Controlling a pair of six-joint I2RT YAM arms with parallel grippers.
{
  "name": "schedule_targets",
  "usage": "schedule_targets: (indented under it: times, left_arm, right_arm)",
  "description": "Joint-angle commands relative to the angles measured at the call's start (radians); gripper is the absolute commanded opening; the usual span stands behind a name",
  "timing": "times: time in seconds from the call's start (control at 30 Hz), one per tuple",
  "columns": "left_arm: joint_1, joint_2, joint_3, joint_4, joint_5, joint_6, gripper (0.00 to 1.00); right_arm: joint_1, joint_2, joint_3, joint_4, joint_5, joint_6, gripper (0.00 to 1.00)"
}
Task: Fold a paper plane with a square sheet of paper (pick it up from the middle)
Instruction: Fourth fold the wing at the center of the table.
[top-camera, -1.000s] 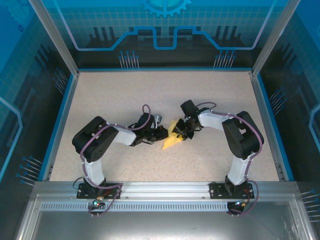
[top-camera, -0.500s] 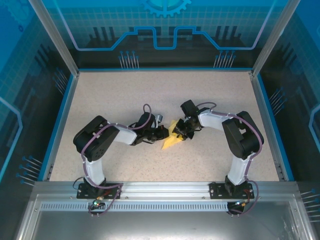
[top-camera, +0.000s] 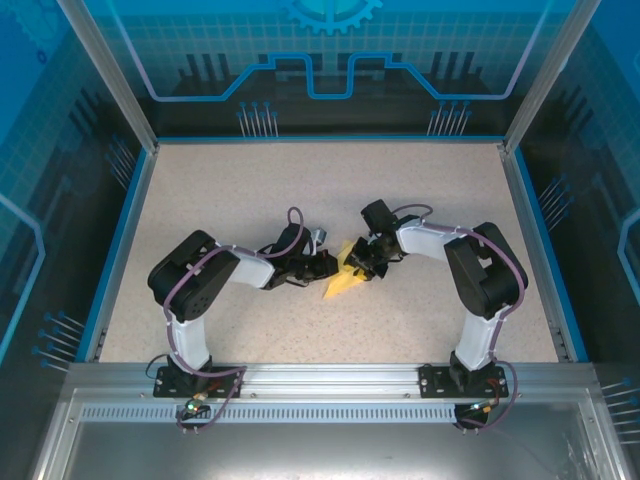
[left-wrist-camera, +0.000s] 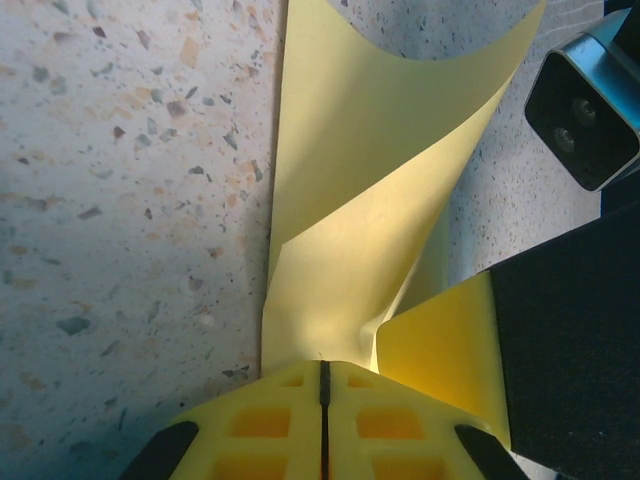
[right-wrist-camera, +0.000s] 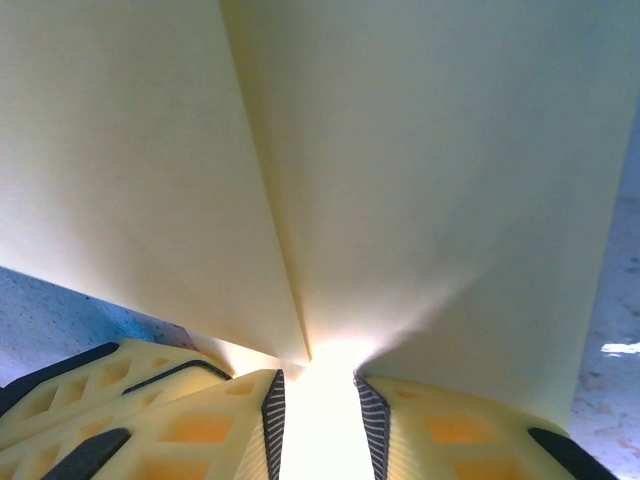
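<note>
The pale-yellow square sheet of paper (top-camera: 343, 277) lies mid-table, folded into a pointed, plane-like wedge whose tip points to the near left. My left gripper (top-camera: 330, 266) reaches in from the left. In the left wrist view it (left-wrist-camera: 323, 368) is shut on the sheet's (left-wrist-camera: 370, 200) near edge, and the paper curls up beyond it. My right gripper (top-camera: 362, 262) comes in from the right, and one of its yellow fingers (left-wrist-camera: 440, 350) rests against the paper. In the right wrist view its jaws (right-wrist-camera: 318, 385) stand apart, with the creased sheet (right-wrist-camera: 400, 180) running into the gap.
The speckled tabletop (top-camera: 250, 190) is ringed by a blue rim (top-camera: 120, 235) and clear enclosure walls. The right wrist's camera housing (left-wrist-camera: 585, 110) sits close beside the paper. Bare table stretches behind and to both sides of the arms.
The left arm has edged slightly to the right. The paper and the right gripper have stayed where they were.
</note>
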Motion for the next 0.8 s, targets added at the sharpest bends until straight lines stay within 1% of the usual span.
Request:
schedule_targets:
  times: [0.0, 0.2, 0.33, 0.43, 0.6, 0.77]
  left_arm:
    - [0.003, 0.024, 0.013, -0.094, 0.006, 0.044, 0.07]
    - [0.003, 0.025, 0.021, -0.176, -0.004, 0.089, 0.05]
    - [0.003, 0.030, 0.030, -0.209, -0.006, 0.110, 0.04]
    - [0.003, 0.028, 0.031, -0.218, -0.006, 0.116, 0.04]
    - [0.003, 0.025, 0.039, -0.225, -0.007, 0.123, 0.04]
    - [0.003, 0.020, 0.041, -0.226, -0.005, 0.123, 0.04]
  right_arm:
    - [0.002, 0.021, -0.035, -0.059, 0.062, -0.026, 0.32]
    - [0.002, -0.048, -0.004, 0.052, 0.027, -0.082, 0.32]
    - [0.002, -0.146, 0.038, 0.074, 0.051, -0.153, 0.32]
    - [0.001, -0.185, 0.080, 0.021, 0.087, -0.222, 0.33]
    - [0.004, -0.129, 0.160, -0.146, 0.201, -0.329, 0.36]
    - [0.016, -0.049, 0.228, -0.198, 0.202, -0.414, 0.44]
